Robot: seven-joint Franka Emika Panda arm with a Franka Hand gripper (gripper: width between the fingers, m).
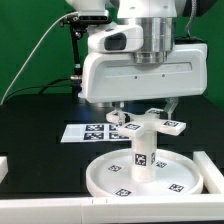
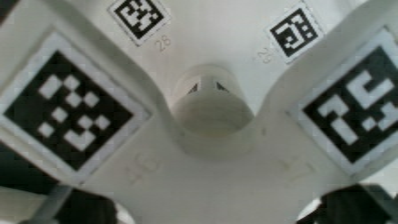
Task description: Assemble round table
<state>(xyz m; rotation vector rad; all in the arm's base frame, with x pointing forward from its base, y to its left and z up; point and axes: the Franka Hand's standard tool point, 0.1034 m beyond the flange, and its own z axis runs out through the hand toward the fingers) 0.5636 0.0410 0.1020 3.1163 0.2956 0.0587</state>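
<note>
A large white plastic round disc with a raised rim is lying flat on the black tabletop, near the front of the exterior view. A short white cylindrical leg, carrying black-and-white square tags, is standing upright from the middle of the disc. On top of the leg is sitting a small white branched foot piece, its flat arms reaching sideways, each arm showing a tag.

The white robot arm's two-finger gripper is hanging directly above the foot piece, very close to it. The big wrist housing is only partly hiding the fingers, which are a little over half open, but it is not possible to tell whether they are gripping the foot piece.

In the wrist view, the foot piece is filling almost the whole picture: a rounded central hub with tagged arms spreading away from it. Dark blurred shapes at one edge may be the fingertips, but this cannot be confirmed.

The disc's rim is sitting close to a low white border wall along the front table edge, leaving little room there. A white block is standing just beside the disc on the exterior view's right. The flat white marker board is lying behind the disc. Open black surface is stretching to the exterior view's left. A green backdrop is closing off the rear.
</note>
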